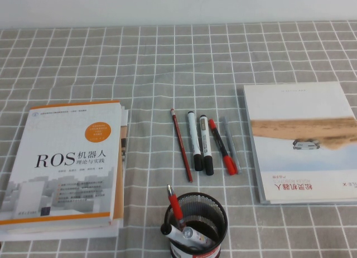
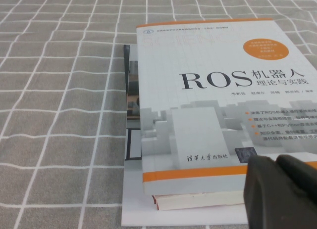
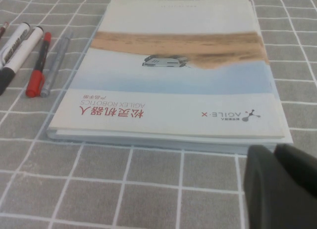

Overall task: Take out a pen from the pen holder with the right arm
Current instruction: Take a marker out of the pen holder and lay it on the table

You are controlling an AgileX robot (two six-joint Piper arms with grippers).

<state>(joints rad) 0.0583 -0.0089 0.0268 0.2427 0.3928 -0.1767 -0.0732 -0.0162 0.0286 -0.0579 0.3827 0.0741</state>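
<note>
A: Where were the pens (image 1: 175,205)?
B: In the mesh pen holder (image 1: 196,209), at the desk's (image 1: 167,57) near edge. Left gripper (image 2: 275,164) sat by the ROS book (image 2: 213,115), right gripper (image 3: 274,152) by the AgileX booklet (image 3: 173,70) — fingers pressed together on both.

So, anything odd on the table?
Minor: the lower books under the white-and-orange ROS book stick out unevenly, stack askew. Left claw hovers by it, right claw by the pale AgileX brochure.

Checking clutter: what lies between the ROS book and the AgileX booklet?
In the high view, five pens lie side by side. Left claw hovers by the ROS book, right claw by the booklet.
</note>
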